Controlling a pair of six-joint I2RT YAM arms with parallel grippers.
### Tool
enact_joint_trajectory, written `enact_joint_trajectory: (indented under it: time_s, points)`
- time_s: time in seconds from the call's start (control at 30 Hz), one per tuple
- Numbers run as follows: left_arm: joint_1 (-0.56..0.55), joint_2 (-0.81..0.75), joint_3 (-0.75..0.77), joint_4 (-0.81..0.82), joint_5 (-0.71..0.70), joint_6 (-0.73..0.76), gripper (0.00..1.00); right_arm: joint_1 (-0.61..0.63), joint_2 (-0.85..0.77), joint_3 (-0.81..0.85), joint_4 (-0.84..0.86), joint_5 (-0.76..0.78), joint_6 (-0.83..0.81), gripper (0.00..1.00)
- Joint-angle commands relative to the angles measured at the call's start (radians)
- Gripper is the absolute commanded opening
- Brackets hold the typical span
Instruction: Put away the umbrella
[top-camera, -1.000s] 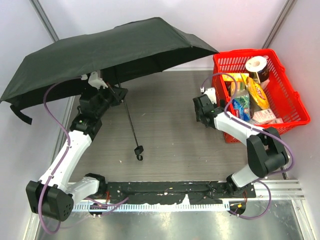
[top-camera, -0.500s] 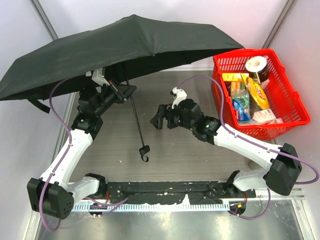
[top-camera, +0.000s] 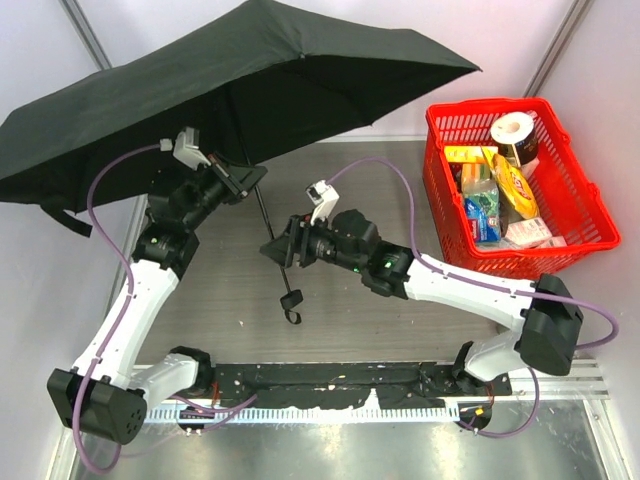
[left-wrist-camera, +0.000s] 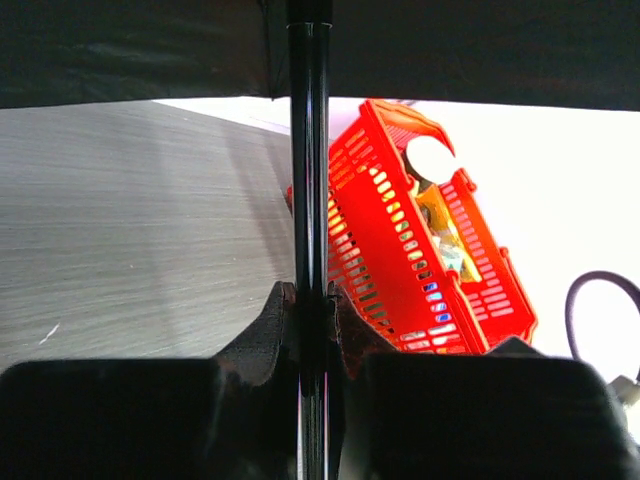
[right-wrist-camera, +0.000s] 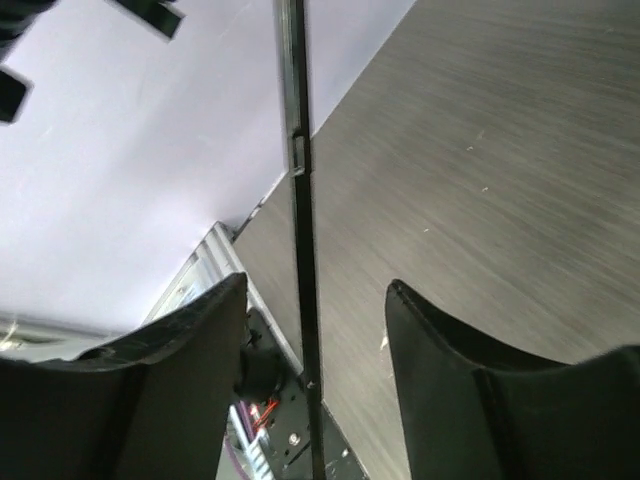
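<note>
Currently, the right gripper (top-camera: 275, 250) stands at the shaft (top-camera: 270, 235) of the open umbrella (top-camera: 230, 90). Half a second ago it was well to the right of the shaft, over the bare table (top-camera: 380, 310). The canopy (top-camera: 120, 120) has tilted further, its right edge now higher against the back wall. The left gripper (top-camera: 240, 180) remains on the upper shaft, just below the canopy.

Gripper states:
- Left gripper: in the left wrist view both fingers (left-wrist-camera: 270, 325) press against the shaft from either side; it is clamped on the umbrella.
- Right gripper: in the right wrist view the fingers (right-wrist-camera: 200, 340) are spread wide with the shaft running between them, touching neither; it holds nothing.

The umbrella is held above the left half of the table, its handle (top-camera: 290, 298) hanging at the lower end of the shaft, near the tabletop. The red basket (top-camera: 590, 215) sits at the right, well apart.

Limits of view:
- The canopy hides the top of the shaft in the overhead view.
- The canopy's left edge runs to the picture border.
- Neither wrist view shows the handle.
</note>
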Motion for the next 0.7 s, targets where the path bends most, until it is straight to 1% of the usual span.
enact_joint_trajectory:
  time_s: [0.0, 0.07, 0.13, 0.17, 0.2, 0.23, 0.27, 0.3, 0.33, 0.37, 0.4, 0.43, 0.47, 0.53, 0.57, 0.6, 0.67]
  points:
    - [0.000, -0.049, 0.077, 0.004, -0.080, 0.002, 0.00, 0.048, 0.047, 0.089, -0.016, 0.251, -0.076, 0.59]
    - [0.000, -0.047, 0.088, -0.045, -0.094, 0.004, 0.00, 0.068, 0.073, 0.105, -0.012, 0.287, -0.109, 0.58]
    - [0.000, -0.044, 0.100, -0.068, -0.103, 0.004, 0.00, 0.087, 0.105, 0.125, -0.010, 0.328, -0.124, 0.53]
    - [0.000, -0.043, 0.106, -0.084, -0.112, 0.001, 0.00, 0.094, 0.128, 0.136, -0.009, 0.330, -0.130, 0.49]
    - [0.000, -0.039, 0.114, -0.104, -0.123, -0.009, 0.00, 0.096, 0.136, 0.147, 0.000, 0.328, -0.142, 0.42]
    - [0.000, -0.039, 0.123, -0.123, -0.143, -0.022, 0.00, 0.094, 0.148, 0.148, 0.013, 0.314, -0.142, 0.19]
    - [0.000, -0.039, 0.125, -0.126, -0.143, -0.035, 0.00, 0.096, 0.145, 0.130, 0.073, 0.305, -0.126, 0.07]
    - [0.000, -0.039, 0.123, -0.118, -0.134, -0.047, 0.01, 0.094, 0.139, 0.109, 0.123, 0.275, -0.113, 0.01]
    - [0.000, -0.039, 0.118, -0.103, -0.115, -0.064, 0.07, 0.093, 0.121, 0.052, 0.245, 0.241, -0.110, 0.01]
    - [0.000, -0.039, 0.111, -0.085, -0.094, -0.082, 0.19, 0.091, 0.115, -0.001, 0.319, 0.169, -0.109, 0.01]
    - [0.000, -0.036, 0.099, -0.059, -0.071, -0.111, 0.27, 0.090, 0.099, -0.025, 0.446, 0.149, -0.095, 0.01]
    - [0.000, -0.035, 0.080, -0.025, -0.043, -0.145, 0.32, 0.090, 0.093, -0.066, 0.501, 0.100, -0.092, 0.01]
    - [-0.001, -0.035, 0.060, 0.044, -0.005, -0.177, 0.38, 0.090, 0.087, -0.072, 0.566, 0.084, -0.083, 0.01]
    - [-0.001, -0.029, 0.007, 0.153, 0.061, -0.261, 0.42, 0.090, 0.087, -0.082, 0.608, 0.037, -0.083, 0.01]
    - [0.000, -0.029, -0.025, 0.238, 0.084, -0.315, 0.45, 0.090, 0.089, -0.103, 0.631, 0.026, -0.078, 0.01]
    - [0.000, -0.023, -0.050, 0.312, 0.107, -0.353, 0.44, 0.087, 0.087, -0.126, 0.707, 0.012, -0.057, 0.01]
    - [0.000, -0.023, -0.070, 0.346, 0.132, -0.383, 0.44, 0.062, 0.092, -0.175, 0.816, -0.020, 0.014, 0.01]
